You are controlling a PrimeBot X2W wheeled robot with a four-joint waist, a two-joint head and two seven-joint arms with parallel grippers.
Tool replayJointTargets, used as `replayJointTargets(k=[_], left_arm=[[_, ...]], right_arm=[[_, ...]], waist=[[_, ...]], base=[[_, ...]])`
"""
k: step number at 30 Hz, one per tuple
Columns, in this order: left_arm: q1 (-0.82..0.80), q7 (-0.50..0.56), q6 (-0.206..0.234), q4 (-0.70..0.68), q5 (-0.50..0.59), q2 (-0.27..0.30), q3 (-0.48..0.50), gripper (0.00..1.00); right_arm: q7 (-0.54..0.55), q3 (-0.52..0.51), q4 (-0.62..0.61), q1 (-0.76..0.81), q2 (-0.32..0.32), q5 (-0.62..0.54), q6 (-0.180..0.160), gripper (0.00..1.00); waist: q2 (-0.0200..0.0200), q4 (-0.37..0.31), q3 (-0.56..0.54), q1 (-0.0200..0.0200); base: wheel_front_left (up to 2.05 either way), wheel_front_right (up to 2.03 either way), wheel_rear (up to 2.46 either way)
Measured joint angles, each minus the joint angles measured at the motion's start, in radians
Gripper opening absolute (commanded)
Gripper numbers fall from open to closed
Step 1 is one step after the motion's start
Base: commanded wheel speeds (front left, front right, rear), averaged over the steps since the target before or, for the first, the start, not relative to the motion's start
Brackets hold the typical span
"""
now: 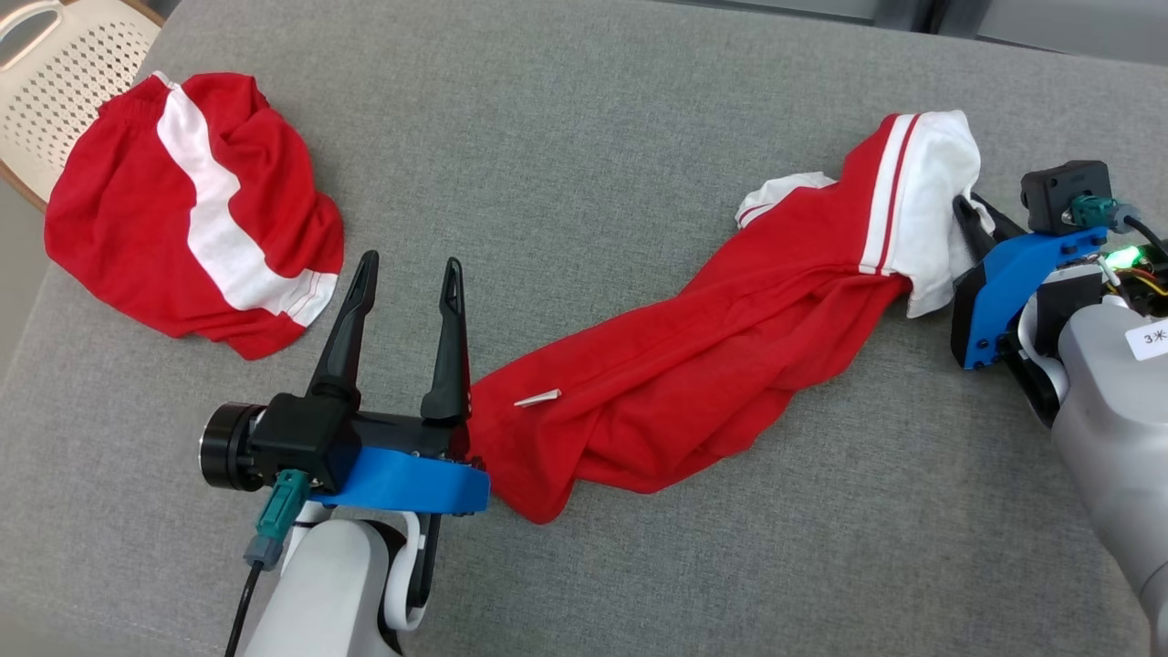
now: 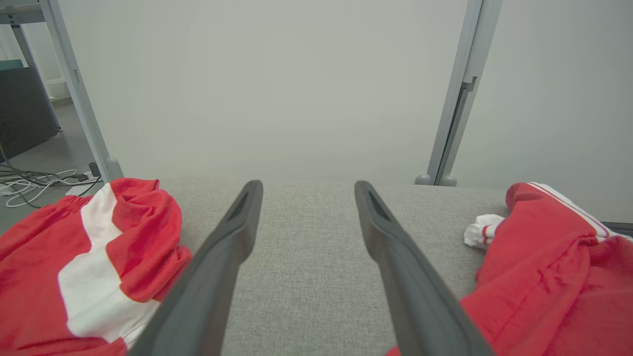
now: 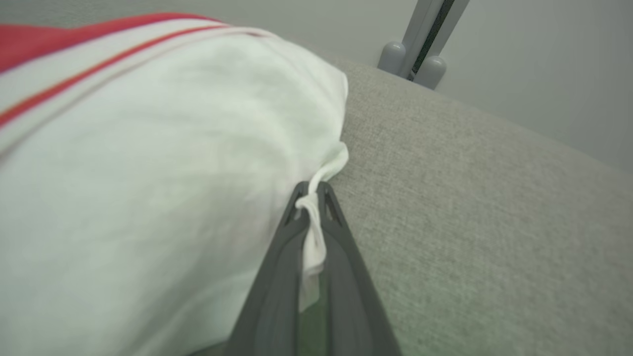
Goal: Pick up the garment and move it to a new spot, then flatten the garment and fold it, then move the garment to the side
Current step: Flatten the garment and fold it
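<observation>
A grey woven pad (image 1: pixel 584 91) spreads across the head view, flat and evenly lit. Off its upper left corner stands a cream perforated plastic piece (image 1: pixel 46 73) — chair or basket, hard to tell. In the left wrist view a pale wall (image 2: pixel 277 89) rises behind the pad's far edge, with a grey metal post (image 2: pixel 457 94) on rounded feet before it and a second post (image 2: pixel 74 94) at left. Beside that lie a grey floor (image 2: pixel 54 148), loose cables (image 2: pixel 34 180) and a dark panel (image 2: pixel 24 109) — all in soft light.

- Bright, even, diffuse light throughout.
- Soft, faint shadows under the garment (image 1: pixel 693 365) on the cushion (image 1: pixel 584 137).
- Right wrist close-up: garment's white end blurred, out of focus.
</observation>
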Motion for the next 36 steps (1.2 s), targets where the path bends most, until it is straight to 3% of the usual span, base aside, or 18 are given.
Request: replayJointTargets(k=[9, 17, 27, 36], left_arm=[[0.036, 0.0, -0.006, 0.023, 0.006, 0.0, 0.035, 1.0], [0.111, 0.0, -0.019, 0.029, 0.017, 0.008, 0.1, 1.0], [0.187, 0.0, -0.024, 0.028, 0.023, 0.006, 0.13, 1.0], [0.195, 0.0, -0.033, 0.028, 0.028, 0.004, 0.132, 1.0]], right_arm=[[-0.109, 0.077, -0.068, 0.074, -0.008, 0.118, 0.0, 0.0], [-0.128, 0.075, -0.28, 0.209, -0.051, 0.207, 0.0, 0.0], [-0.129, -0.091, -0.614, 0.567, -0.057, 0.233, 0.0, 0.0], [-0.095, -0.291, -0.859, 0.936, 0.025, 0.167, 0.0, 0.0]], waist=[[0.0, -0.054, -0.078, 0.0], [0.0, -0.165, -0.156, -0.0001], [0.0001, -0.296, -0.245, -0.0002], [0.0, -0.346, -0.267, -0.0002]], base=[[0.0, 0.0, 0.0], [0.0, 0.0, 0.0], [0.0, 0.0, 0.0], [0.0, 0.0, 0.0]])
